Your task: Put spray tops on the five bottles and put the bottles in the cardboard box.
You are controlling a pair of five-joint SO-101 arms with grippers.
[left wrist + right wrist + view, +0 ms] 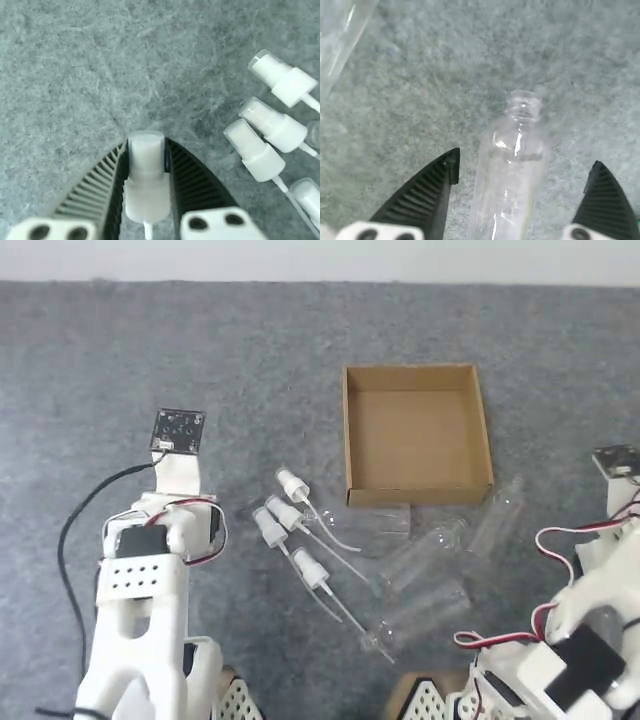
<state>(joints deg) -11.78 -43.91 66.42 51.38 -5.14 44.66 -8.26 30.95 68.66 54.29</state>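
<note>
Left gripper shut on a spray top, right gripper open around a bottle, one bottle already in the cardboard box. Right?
Wrong on the last part: in the high view the cardboard box holds nothing; bottles lie on the carpet outside it. The left gripper shut on a spray top, right gripper open around a bottle: both correct.

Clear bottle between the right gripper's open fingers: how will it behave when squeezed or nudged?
Probably light: the bottle looks empty and thin-walled, so it may flex under a hard squeeze. It lies on its side with a round body, so a push would likely roll it.
</note>
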